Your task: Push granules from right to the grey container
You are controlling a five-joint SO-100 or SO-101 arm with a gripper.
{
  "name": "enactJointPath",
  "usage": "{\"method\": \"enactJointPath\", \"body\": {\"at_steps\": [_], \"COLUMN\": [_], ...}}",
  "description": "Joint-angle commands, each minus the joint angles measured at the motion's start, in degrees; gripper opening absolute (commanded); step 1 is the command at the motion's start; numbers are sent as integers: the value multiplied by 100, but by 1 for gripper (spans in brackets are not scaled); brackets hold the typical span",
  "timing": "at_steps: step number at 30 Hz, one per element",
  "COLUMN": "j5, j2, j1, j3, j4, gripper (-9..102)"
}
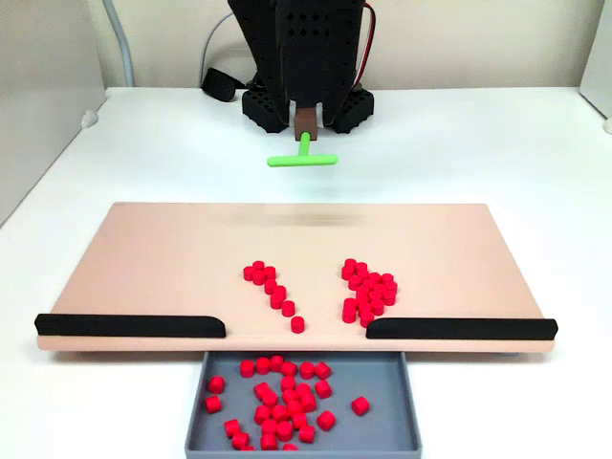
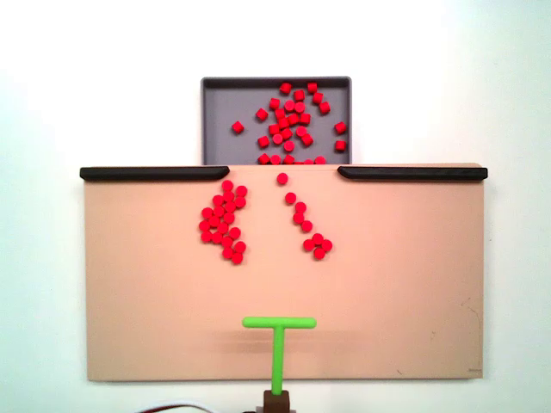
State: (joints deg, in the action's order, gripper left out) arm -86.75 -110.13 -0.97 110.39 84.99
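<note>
- My gripper [image 1: 304,122] is clamped on the green T-stick [image 2: 278,344], crossbar hanging over the tan board [image 2: 413,284] at its edge nearest my base.
- Granules [image 2: 222,225] sit in two groups on the board: a dense clump and a thin diagonal trail [image 2: 306,225], both close to the gap between the black strips [image 2: 155,173].
- Grey container [image 1: 212,363] sits just beyond that gap, many granules inside.

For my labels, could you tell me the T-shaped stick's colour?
Bright green T-shaped stick, clearest in a fixed view.
</note>
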Motion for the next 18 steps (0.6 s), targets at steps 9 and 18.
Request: {"method": "enactJointPath", "body": {"at_steps": [9,18], "j5": [-70,-229], "j2": [-334,-105], "j1": [-26,-149], "j3": [-35,-35], "j4": [-35,-35], "gripper": [0,0]}}
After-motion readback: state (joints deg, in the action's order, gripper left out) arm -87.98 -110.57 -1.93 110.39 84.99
